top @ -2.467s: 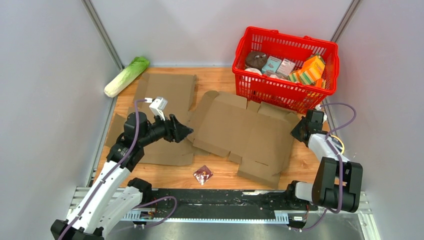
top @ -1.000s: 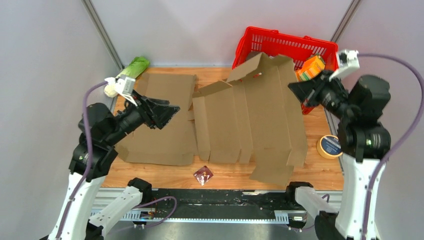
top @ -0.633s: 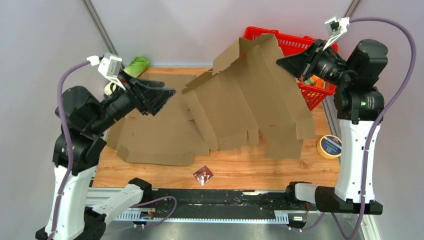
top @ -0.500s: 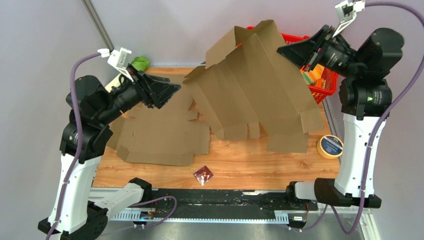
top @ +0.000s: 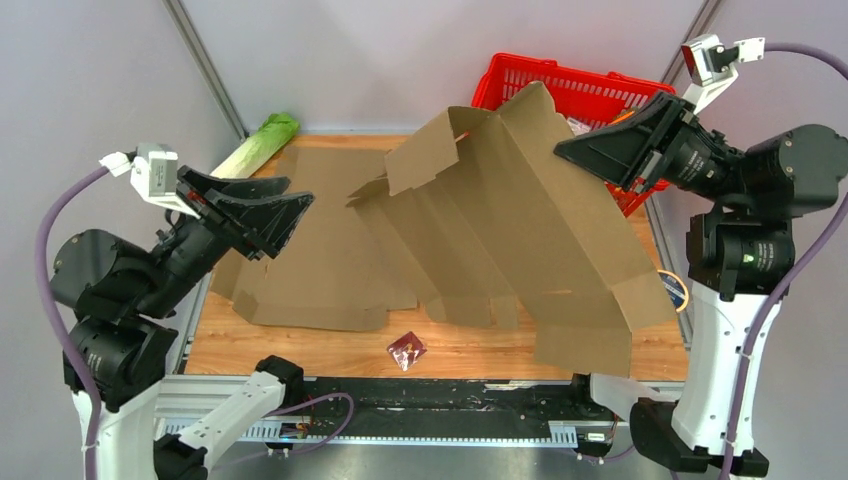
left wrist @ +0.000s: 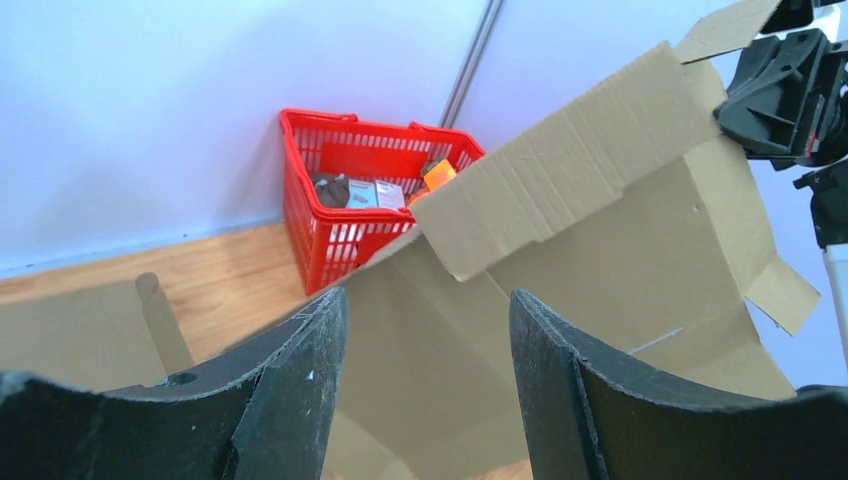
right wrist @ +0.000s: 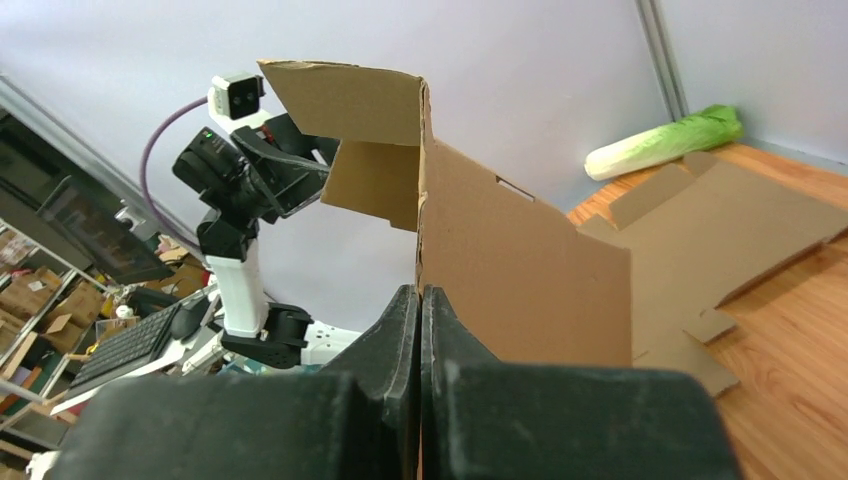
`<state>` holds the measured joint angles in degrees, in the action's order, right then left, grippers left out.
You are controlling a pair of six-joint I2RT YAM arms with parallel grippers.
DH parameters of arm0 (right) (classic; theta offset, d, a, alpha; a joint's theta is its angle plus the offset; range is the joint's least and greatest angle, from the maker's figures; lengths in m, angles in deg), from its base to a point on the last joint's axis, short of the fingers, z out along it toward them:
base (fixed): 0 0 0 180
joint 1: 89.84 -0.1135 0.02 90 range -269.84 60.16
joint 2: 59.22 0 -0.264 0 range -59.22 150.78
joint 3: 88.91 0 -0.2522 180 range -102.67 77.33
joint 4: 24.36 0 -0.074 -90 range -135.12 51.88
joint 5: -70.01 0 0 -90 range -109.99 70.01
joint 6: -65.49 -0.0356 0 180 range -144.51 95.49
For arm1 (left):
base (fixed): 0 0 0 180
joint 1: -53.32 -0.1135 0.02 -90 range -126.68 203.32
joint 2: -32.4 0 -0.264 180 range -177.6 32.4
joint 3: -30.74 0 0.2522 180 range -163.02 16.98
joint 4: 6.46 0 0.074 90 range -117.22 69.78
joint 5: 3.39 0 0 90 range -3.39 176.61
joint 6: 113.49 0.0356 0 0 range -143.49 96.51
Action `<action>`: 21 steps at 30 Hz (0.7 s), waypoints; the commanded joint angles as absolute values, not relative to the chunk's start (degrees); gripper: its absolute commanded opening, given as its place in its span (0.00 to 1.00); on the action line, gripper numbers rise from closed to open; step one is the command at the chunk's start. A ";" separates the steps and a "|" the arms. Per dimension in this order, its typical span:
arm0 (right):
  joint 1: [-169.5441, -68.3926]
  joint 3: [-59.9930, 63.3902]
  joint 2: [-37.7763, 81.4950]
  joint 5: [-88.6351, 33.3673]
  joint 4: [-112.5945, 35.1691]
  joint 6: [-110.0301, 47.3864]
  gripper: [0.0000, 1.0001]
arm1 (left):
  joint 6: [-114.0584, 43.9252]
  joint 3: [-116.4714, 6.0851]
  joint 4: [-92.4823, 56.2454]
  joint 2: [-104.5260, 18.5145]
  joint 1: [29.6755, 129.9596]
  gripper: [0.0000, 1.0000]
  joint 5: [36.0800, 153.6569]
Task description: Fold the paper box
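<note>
The paper box (top: pixel 520 220) is a large unfolded brown cardboard blank, lifted and tilted, its lower flaps hanging near the table's front edge. My right gripper (top: pixel 562 150) is shut on its upper right edge, high above the table. In the right wrist view the jaws (right wrist: pixel 420 292) pinch the board's edge (right wrist: pixel 520 270), and a flap bends away at the top. My left gripper (top: pixel 297 192) is raised to the left of the box, open and empty, clear of the cardboard. In the left wrist view its fingers (left wrist: pixel 428 295) frame the lifted box (left wrist: pixel 600 230).
A second flat cardboard blank (top: pixel 320 260) lies on the wooden table at the left. A red basket (top: pixel 590 95) of groceries stands at the back right. A cabbage (top: pixel 255 150) lies at the back left. A small dark wrapper (top: pixel 405 350) sits near the front edge.
The right gripper has lifted the cardboard off the table and swung it up. The left arm has risen and drawn back to the left, still open.
</note>
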<state>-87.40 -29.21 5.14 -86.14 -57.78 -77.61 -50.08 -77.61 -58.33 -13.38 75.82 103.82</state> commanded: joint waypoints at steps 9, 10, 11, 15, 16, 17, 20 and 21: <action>-89.58 -29.37 16.26 -82.33 -73.65 -56.15 0.00 | -47.48 -74.79 -59.25 -15.76 75.99 0.69 101.37; -91.58 -28.84 20.02 -81.18 -76.41 -52.75 0.00 | -48.00 -74.35 -59.07 -16.37 75.99 0.69 102.07; -92.47 -28.75 21.62 -79.86 -78.70 -49.24 0.00 | -48.10 -74.26 -58.90 -17.25 75.99 0.69 102.42; -100.29 -28.23 28.22 -73.35 -84.70 -37.18 0.00 | -48.01 -73.38 -58.72 -19.19 75.99 0.68 103.40; -101.17 -28.49 30.06 -72.47 -84.70 -36.47 0.00 | -48.01 -72.68 -58.54 -19.37 75.99 0.68 103.22; -102.66 -29.01 31.12 -71.51 -84.70 -35.94 0.00 | -47.92 -72.06 -58.28 -19.63 75.99 0.68 103.13; -103.90 -31.11 35.06 -70.00 -84.70 -34.71 0.00 | -46.26 -69.60 -58.10 -21.29 75.99 0.69 102.34; -104.43 -31.73 35.96 -69.39 -85.13 -34.09 0.00 | -44.51 -68.64 -58.19 -21.91 75.99 0.69 101.90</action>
